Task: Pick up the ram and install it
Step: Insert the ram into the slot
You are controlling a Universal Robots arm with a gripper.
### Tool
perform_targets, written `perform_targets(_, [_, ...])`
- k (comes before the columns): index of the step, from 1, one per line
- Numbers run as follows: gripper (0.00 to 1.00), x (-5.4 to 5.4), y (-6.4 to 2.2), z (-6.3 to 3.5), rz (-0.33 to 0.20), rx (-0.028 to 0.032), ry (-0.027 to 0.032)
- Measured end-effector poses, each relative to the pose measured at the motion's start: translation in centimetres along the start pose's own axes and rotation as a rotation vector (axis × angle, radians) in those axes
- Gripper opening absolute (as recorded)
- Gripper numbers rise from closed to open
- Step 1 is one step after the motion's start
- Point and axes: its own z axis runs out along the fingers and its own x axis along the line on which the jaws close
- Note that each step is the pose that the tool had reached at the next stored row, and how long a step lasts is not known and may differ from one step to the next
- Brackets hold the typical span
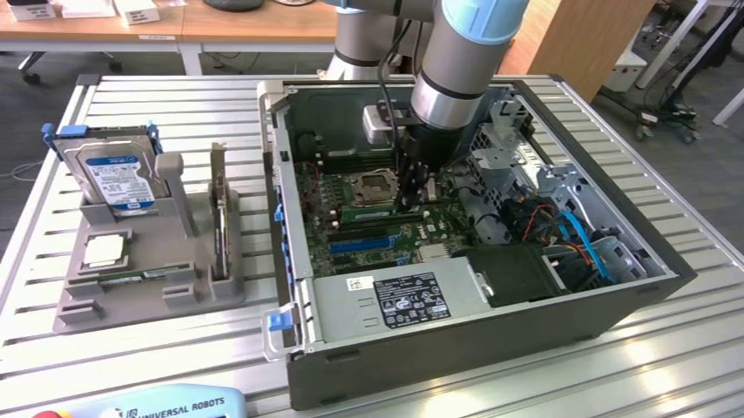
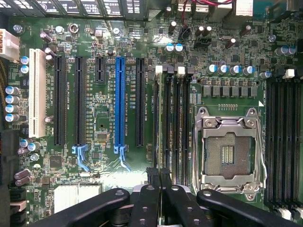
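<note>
Exterior view: on the desk [image 1: 152, 357], the tool [image 1: 409, 200] reaches down into the open computer case [image 1: 465, 344]. It is closed on the ram [image 1: 369, 212], which stands on edge with its long axis along the memory slots.

Wrist view: the ram [image 2: 161, 123] shows edge-on between the fingers [image 2: 150, 198]. Bare slots lie between it and the processor socket [image 2: 229, 153], and a black expansion slot [image 2: 140, 101] runs just beside it.
</note>
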Motion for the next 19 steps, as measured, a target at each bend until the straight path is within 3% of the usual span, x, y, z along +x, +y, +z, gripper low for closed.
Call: perform_targets(19, [0.11,-0.01,0.02,-0.02,0.000,0.0000,0.0000])
